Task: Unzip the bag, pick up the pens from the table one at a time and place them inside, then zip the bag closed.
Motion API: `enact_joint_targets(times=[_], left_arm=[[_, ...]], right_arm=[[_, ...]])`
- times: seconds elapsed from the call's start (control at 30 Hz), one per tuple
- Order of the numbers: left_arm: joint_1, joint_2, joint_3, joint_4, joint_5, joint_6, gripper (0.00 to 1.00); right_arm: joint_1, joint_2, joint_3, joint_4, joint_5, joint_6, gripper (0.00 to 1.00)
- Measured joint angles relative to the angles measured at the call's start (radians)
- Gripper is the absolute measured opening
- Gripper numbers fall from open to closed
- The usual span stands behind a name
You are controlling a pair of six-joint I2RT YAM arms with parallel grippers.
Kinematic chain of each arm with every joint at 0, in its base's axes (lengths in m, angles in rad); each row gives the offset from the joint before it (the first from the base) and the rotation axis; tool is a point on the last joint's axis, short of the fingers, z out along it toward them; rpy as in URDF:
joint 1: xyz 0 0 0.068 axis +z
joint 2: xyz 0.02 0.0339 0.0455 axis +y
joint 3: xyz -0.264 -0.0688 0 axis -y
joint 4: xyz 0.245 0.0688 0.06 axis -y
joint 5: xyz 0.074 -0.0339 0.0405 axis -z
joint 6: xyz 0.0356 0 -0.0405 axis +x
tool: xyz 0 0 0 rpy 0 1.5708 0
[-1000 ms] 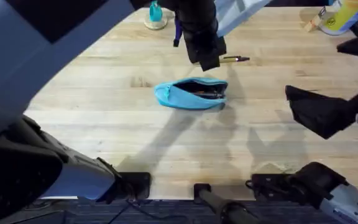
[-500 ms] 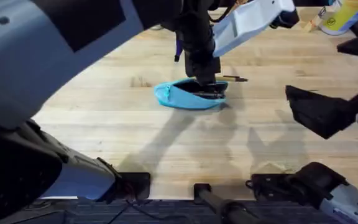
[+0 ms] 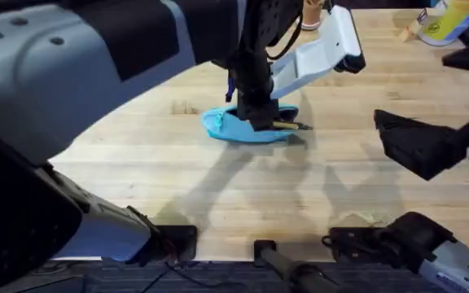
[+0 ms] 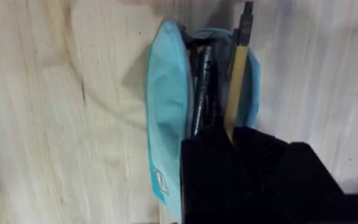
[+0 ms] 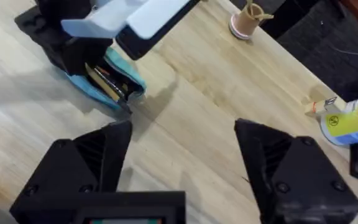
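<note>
Left wrist view puts me right over the light blue, long oval fabric pouch [image 4: 166, 118], unzipped and lying on the pale wooden butcher-block table [image 4: 36, 112]. My left gripper [image 4: 229, 134] is clenched on the slim yellow pen with the dark end [image 4: 237, 68], which sits along the open mouth with its dark tip poking out past the pouch's far end. A silver-grey metal pen [image 4: 199, 93] already lies inside.

My worry is that the yellow pen rides the lip instead of dropping in. If I let go while that tip overhangs the fabric edge, I judge it could tip out and roll across the table. The soft pouch may also slide or fold under the fingers, since nothing pins it down. A tip left proud would likely jam the zip later.

My right gripper [image 5: 179, 155] hangs spread and empty, well apart from the pouch [image 5: 114, 84].

From overhead, the left arm covers the middle of the pouch [image 3: 226, 126], so I cannot judge how deep the pen [image 3: 287, 125] sits. The zip pull is nowhere I can make out, and my own fingers block the pen's near end.
</note>
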Motion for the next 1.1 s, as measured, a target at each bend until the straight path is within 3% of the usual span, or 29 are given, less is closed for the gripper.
enact_joint_targets(times=[0.43, 1.1], left_arm=[[0.004, 0.0, -0.021, 0.03, -0.104, 0.003, 0.041], [0.047, 0.0, -0.041, 0.026, -0.14, 0.003, 0.051]], right_arm=[[0.0, 0.0, 0.0, 0.023, 0.0, 0.0, 0.997], [0.0, 0.0, 0.0, 0.023, 0.0, 0.0, 0.997]])
